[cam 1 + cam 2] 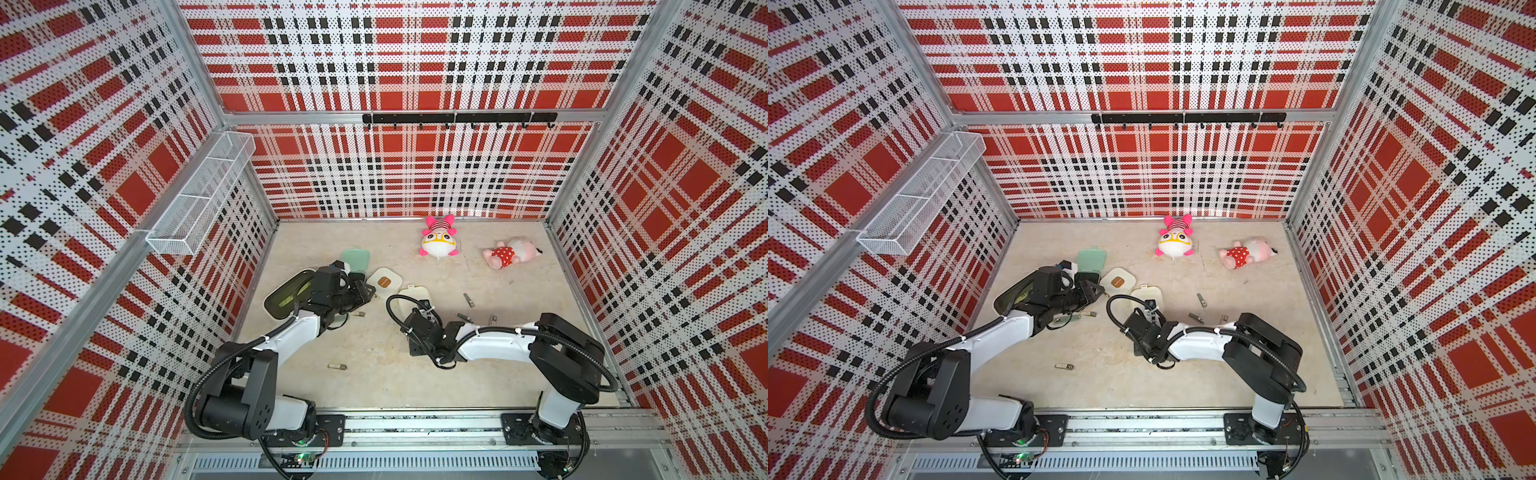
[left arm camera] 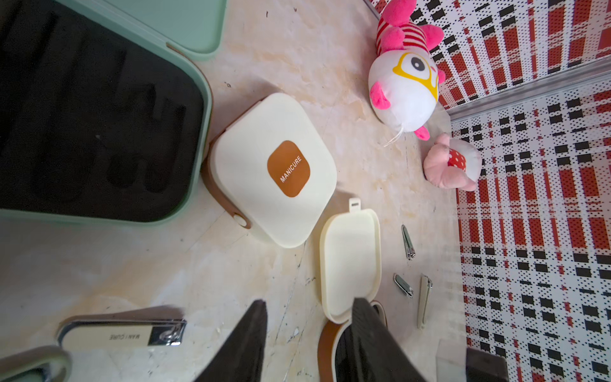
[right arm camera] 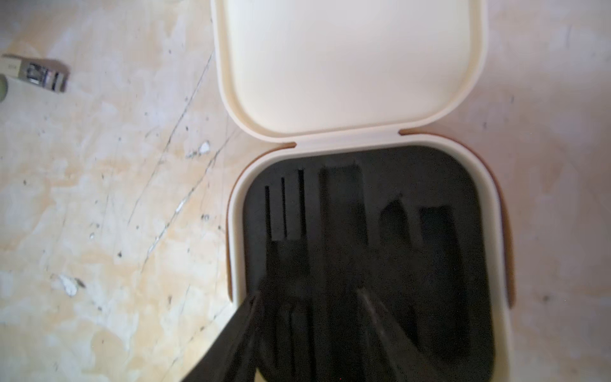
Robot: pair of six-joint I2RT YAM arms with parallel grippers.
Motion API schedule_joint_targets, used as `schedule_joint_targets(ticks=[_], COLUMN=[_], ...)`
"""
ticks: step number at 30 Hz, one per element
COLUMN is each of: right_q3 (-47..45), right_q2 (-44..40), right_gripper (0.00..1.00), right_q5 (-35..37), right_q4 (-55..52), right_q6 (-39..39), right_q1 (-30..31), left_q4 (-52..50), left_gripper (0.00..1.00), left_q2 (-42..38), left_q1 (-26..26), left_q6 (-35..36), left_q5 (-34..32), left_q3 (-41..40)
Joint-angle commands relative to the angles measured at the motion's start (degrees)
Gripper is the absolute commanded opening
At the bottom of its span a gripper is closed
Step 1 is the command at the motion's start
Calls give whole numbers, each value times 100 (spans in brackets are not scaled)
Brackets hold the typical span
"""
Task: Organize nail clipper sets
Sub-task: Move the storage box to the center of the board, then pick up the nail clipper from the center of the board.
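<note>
Currently a loading phase, by the look of it: two cases open, tools loose, nothing seated yet.

Right fingers [image 3: 231, 337] stand part-spread directly over the black insert [image 3: 413, 264] of the open cream case [image 3: 236, 231], tips low above the slots. Nothing shows between them, though dark-on-dark and blur make that hard to confirm. The slots in view are empty. Its lid [image 3: 350, 66] lies folded back beyond the tips.

Left fingers [image 2: 244, 344] are also spread, with bare worktop [image 2: 165, 264] between them, holding nothing. One finger overlaps that same open case's edge in the wrist view; touching or just above, cannot tell.

- Closest loose tool: a cream-handled clipper [image 2: 122, 332], flat on the worktop just to the side of the left fingers, toward the open mint case [image 2: 206, 109]. That case's insert shows no metal either.
- Ahead of the left tips: the closed cream case [image 2: 274, 168], hard against the mint one.
- Past the open cream case, on the side away from the left fingers: three more clippers [image 2: 407, 241], near each other.
- A lone clipper [image 1: 336, 366] sits well behind both sets of fingers, toward the arm bases.

Next move, likely: one arm drops onto a clipper, pinches across its narrow width and carries it to a matching slot. It's thin flat metal on a hard worktop, so the fingers must get very low. Slot alignment is the tight part.
</note>
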Motion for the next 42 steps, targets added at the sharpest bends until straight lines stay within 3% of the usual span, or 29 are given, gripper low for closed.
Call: schedule_joint_targets(ticks=[1, 9, 14, 20, 27, 33, 42], right_q3=[-381, 53, 510, 32, -923, -1268, -1201], right_q2=[-134, -769, -1061, -1822, -2587, -2435, -1538], right_gripper=[51, 64, 66, 63, 61, 63, 56], right_q5=[-99, 447, 802, 981, 631, 343, 146], right_q4=[-720, -1087, -1659, -2120, -1946, -1597, -970], right_q6=[507, 211, 85, 183, -23, -287, -597], right_q1=[184, 207, -120, -1202, -2720, -3428, -3717], left_q4=[185, 209, 331, 378, 403, 505, 629], left_gripper=[47, 47, 47, 45, 43, 41, 39], left_q2=[43, 56, 72, 355, 960, 1652, 2276], left_q1=[-40, -386, -654, -1135, -1783, -2144, -2317], left_q6=[-19, -50, -132, -86, 75, 121, 126], left_q5=[-70, -221, -344, -441, -480, -373, -253], left_q3=[131, 72, 25, 275, 959, 1452, 1727])
